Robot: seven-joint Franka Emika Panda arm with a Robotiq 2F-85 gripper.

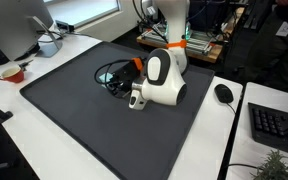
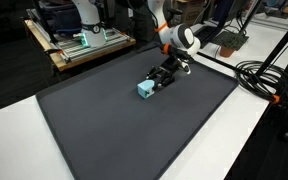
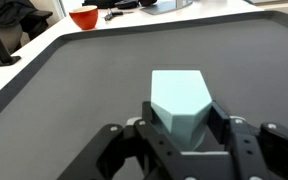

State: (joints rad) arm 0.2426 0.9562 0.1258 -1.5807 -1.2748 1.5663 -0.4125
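A pale teal block (image 3: 179,100) lies on the dark grey mat (image 3: 74,70). In the wrist view my gripper (image 3: 183,116) has one black finger against each side of the block and is closed on it. In an exterior view the block (image 2: 144,89) rests on the mat (image 2: 134,130) at the tip of the gripper (image 2: 158,80), which is low and angled down. In an exterior view the block shows partly beside the black gripper (image 1: 115,79), and the white arm shows above the mat (image 1: 74,110).
A red mug (image 1: 12,73) sits on the white table beyond the mat's corner; it also shows in the wrist view (image 3: 83,17). A mouse (image 1: 223,92) and a keyboard (image 1: 279,125) lie beside the mat. Black cables (image 2: 264,75) and a wooden cart (image 2: 79,45) are close by.
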